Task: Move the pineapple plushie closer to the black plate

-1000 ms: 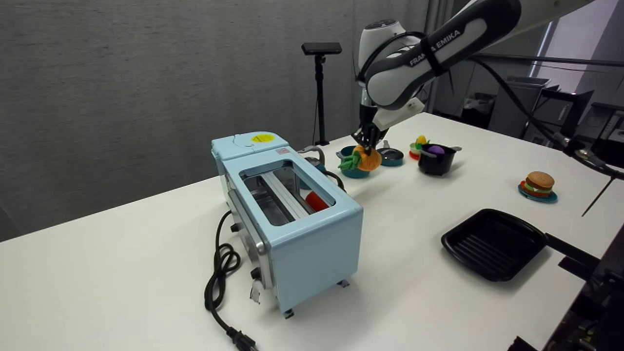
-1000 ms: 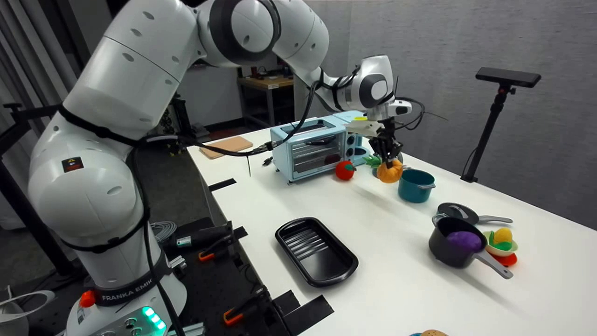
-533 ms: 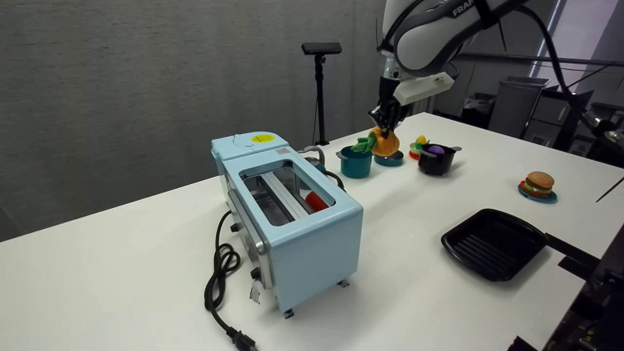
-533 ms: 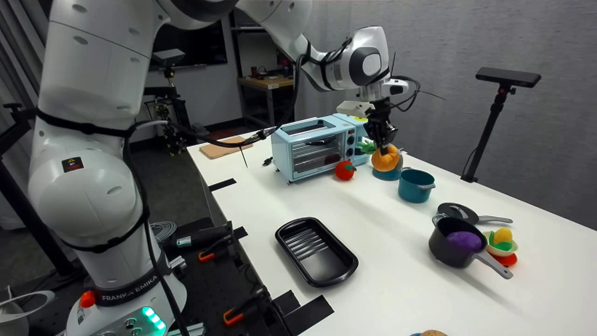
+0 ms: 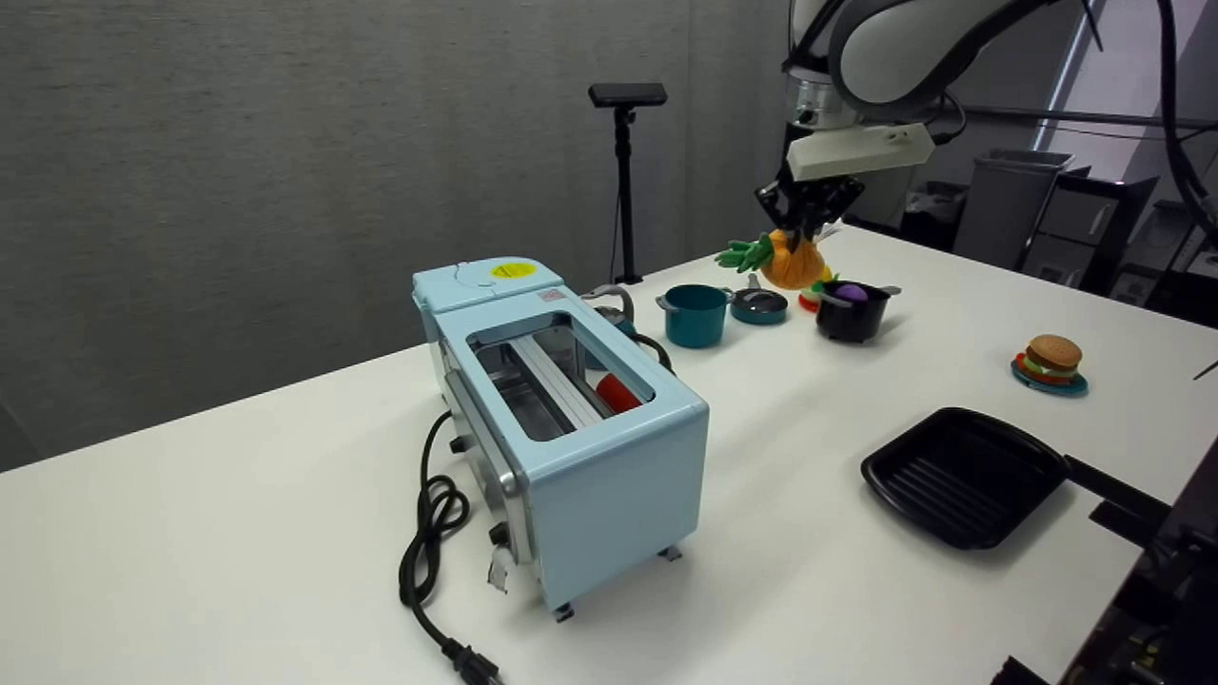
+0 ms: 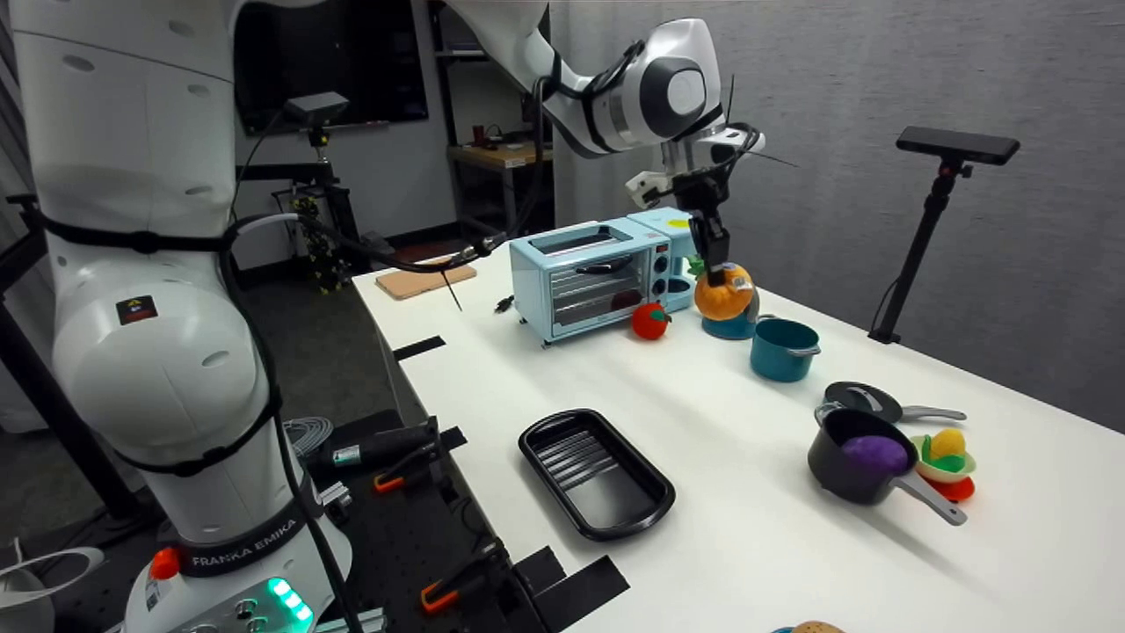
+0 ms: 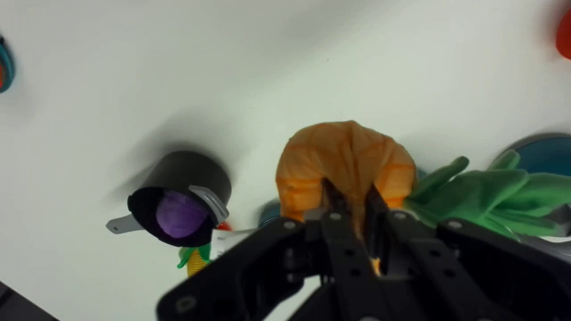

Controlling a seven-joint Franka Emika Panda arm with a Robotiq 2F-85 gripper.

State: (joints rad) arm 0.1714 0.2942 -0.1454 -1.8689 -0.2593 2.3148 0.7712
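Claw nearly closed w/ pineapple plushie pinched in it, above tbl.

In both exterior views the white worktop is brightly lit, its shadows soft and faint, against a dimmer grey textured backdrop. Pale sheen marks the glossy black squarish plate. The wrist view looks duller: the jointed black fingers are blurred, the round orange fabric pineapple plushie is shaded brownish above, and a diffuse shadow spreads beside the round black pot.
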